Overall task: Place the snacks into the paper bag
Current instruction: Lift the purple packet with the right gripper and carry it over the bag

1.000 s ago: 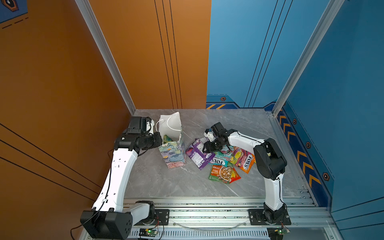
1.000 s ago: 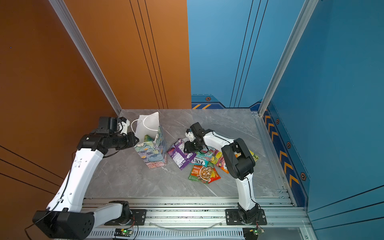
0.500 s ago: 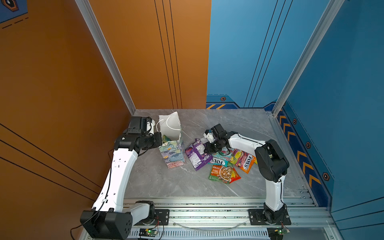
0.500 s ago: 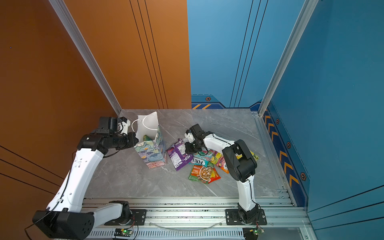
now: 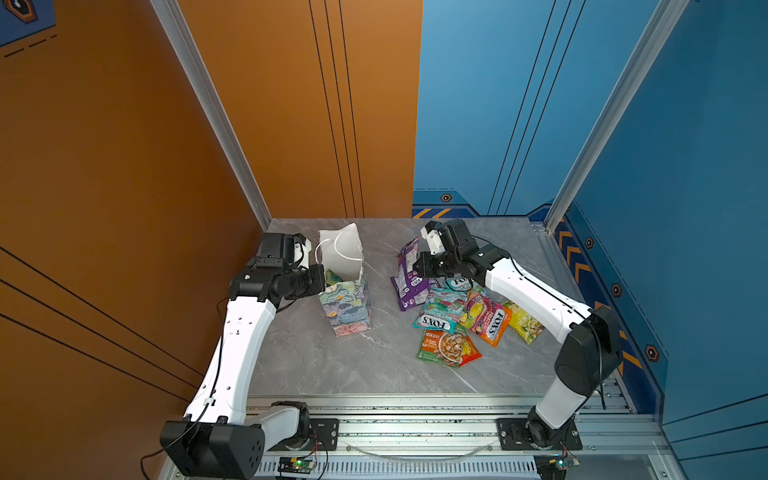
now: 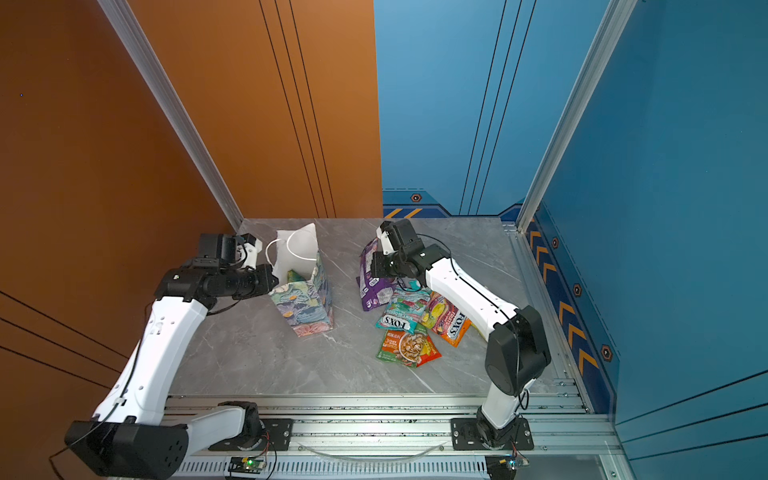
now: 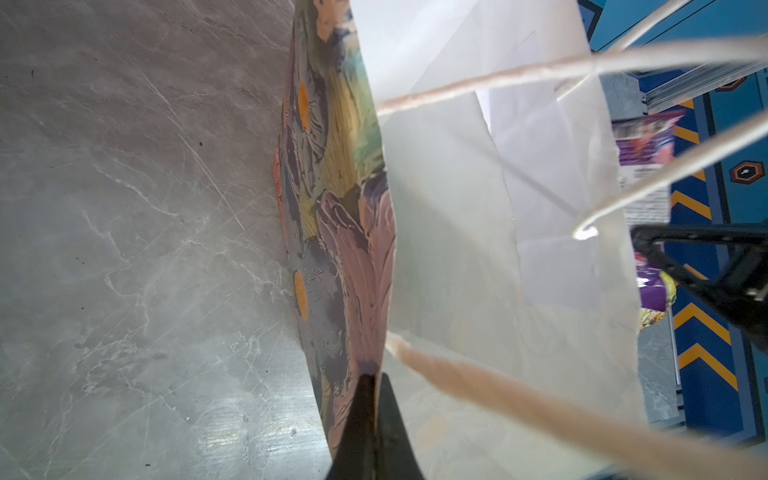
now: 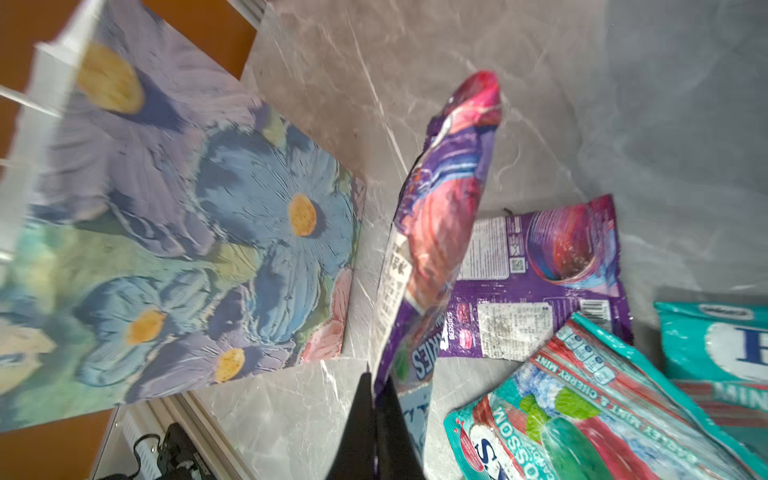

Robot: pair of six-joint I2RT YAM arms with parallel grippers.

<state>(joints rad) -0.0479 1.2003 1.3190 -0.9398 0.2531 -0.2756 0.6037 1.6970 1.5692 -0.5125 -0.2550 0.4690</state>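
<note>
The floral paper bag (image 5: 347, 305) (image 6: 305, 305) stands upright with its white mouth open and a green packet (image 5: 332, 277) inside. My left gripper (image 5: 322, 276) (image 7: 374, 378) is shut on the bag's near rim. My right gripper (image 5: 415, 264) (image 8: 376, 380) is shut on the edge of a purple snack packet (image 5: 406, 257) (image 8: 440, 199), which hangs upright above the table to the right of the bag. Another purple packet (image 5: 411, 293) lies flat beneath it. Teal (image 5: 438, 311), orange (image 5: 490, 320), yellow-green (image 5: 523, 324) and green-orange (image 5: 446, 347) snacks lie in a pile.
The white cord handles (image 5: 345, 249) loop over the bag's mouth, and one crosses close in front of the left wrist camera (image 7: 540, 399). Orange and blue walls close in the grey marble table (image 5: 353, 365) at the back and sides. A metal rail (image 5: 415, 415) runs along the front edge.
My right gripper has shut on the purple packet and raised it off the table, tipping it upright. My left gripper has tightened on the bag's rim; that arm has barely moved.
</note>
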